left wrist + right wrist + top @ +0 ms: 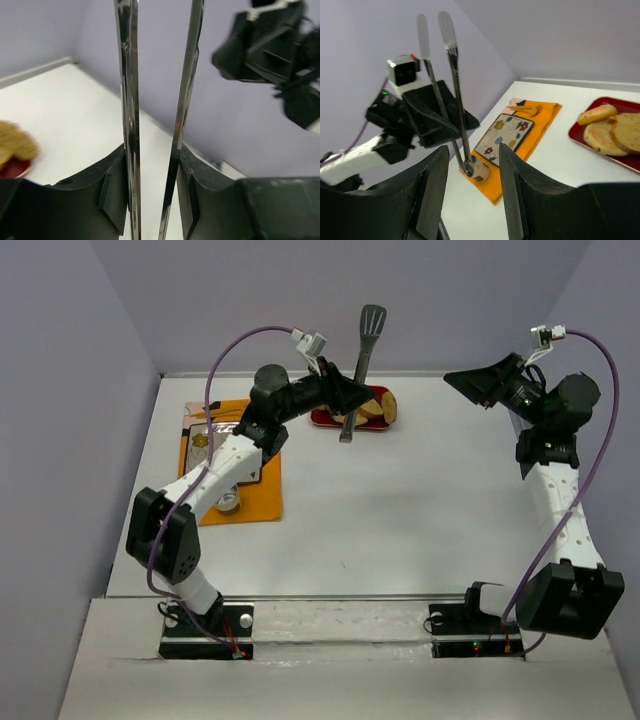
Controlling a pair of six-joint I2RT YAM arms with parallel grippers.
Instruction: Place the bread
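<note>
From above, the left gripper [350, 395] reaches to the far edge of the bench [400, 510], clenched on metal tongs [362, 360] that stand steeply over a red tray [322, 419]. The bread [378, 405] lies on that tray, partly hidden by the arm. An orange mat [262, 495] with a patterned tile [215, 435] sits at far left. The right gripper [470, 382] hangs raised at far right, well apart from the tray.

From the left wrist, the two tongs [129, 100] arms run upward between the left gripper's [152, 165] fingers [112, 187], which press against them from both sides. The bread [15, 142] shows blurred at the left edge on a sliver of tray [15, 167]. The right gripper [260, 45] looms dark at upper right.

From the right wrist, the right gripper [472, 155] is released, nothing between its fingers [432, 190]. Beyond it the left gripper [432, 122] grasps the tongs [452, 75], tips raised against the wall. The mat [540, 125] and tile [502, 132] lie on the bench [545, 175]; at right the bread [600, 137], three slices in view, rests on the tray [625, 161].
</note>
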